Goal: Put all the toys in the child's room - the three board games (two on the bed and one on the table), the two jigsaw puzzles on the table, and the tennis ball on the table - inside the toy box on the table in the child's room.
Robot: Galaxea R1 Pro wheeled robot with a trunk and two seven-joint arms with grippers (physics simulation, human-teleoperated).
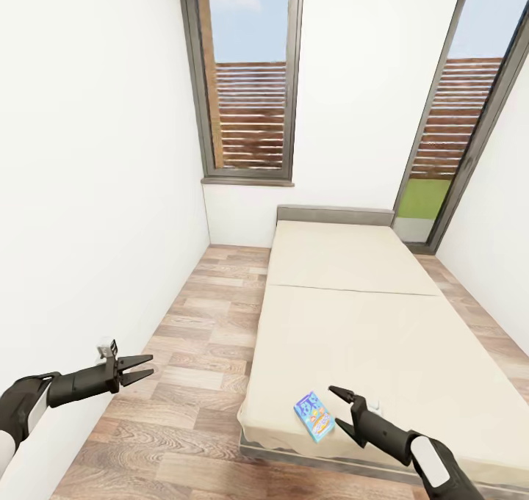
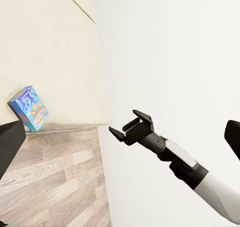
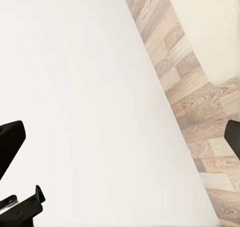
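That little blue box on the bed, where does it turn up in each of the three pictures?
Head view: the blue box lies near the bed's front edge, just left of the right claw.
Left wrist view: the box is at the picture's left edge, on the bed.
Right wrist view: not in it.
Shared landmark: the wooden floor.

Two slim arms, black along the forearms with white sleeves farther back. Black, pointed fingers (image 1: 138, 368) at the tip of the left arm, with a small grey-white block mounted just behind them. Matching black fingers (image 1: 342, 396) on the right arm.
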